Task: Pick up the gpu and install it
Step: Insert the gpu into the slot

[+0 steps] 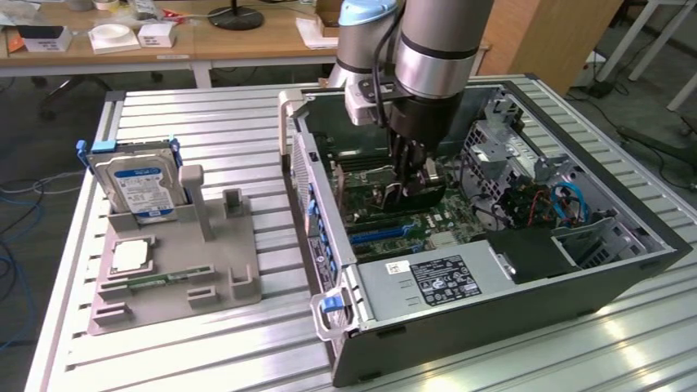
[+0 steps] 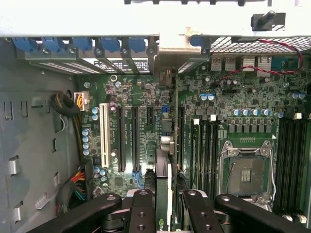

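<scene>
The jaws (image 2: pixel 165 204) grip the gpu (image 2: pixel 166 160) on edge between them, inside the open computer case (image 1: pixel 610 269), down over the motherboard (image 2: pixel 146 97). The card is thin, dark, with a silver bracket reaching the case's rear slots.

No text can be read with certainty. The hard drive (image 1: pixel 139 184), well apart from the fingers (image 1: pixel 406 181), carries a blue-and-white label whose print is too small to make out. The power supply (image 1: pixel 427 282), near the fingers, bears a black label (image 1: pixel 433 273) with white symbols, illegible. Between the fingers in the wrist view, the gpu (image 2: pixel 164 194) shows a small green logo, not readable.
</scene>
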Motion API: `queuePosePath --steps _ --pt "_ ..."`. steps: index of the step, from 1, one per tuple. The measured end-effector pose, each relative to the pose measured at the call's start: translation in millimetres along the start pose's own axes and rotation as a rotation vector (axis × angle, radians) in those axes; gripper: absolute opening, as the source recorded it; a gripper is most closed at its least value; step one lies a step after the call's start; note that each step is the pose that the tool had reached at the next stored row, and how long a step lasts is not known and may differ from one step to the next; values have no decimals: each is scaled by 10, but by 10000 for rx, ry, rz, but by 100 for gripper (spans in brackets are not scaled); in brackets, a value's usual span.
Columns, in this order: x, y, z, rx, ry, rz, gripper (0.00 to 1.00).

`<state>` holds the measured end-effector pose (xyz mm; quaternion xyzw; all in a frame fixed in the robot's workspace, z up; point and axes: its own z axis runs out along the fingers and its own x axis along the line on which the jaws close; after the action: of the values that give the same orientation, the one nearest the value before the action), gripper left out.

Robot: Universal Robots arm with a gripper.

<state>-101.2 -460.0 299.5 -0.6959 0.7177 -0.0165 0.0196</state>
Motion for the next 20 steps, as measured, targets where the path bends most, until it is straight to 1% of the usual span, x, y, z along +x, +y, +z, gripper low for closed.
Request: queuePosePath --steps 20 --pt "11 21 149 0 -1 -1 26"
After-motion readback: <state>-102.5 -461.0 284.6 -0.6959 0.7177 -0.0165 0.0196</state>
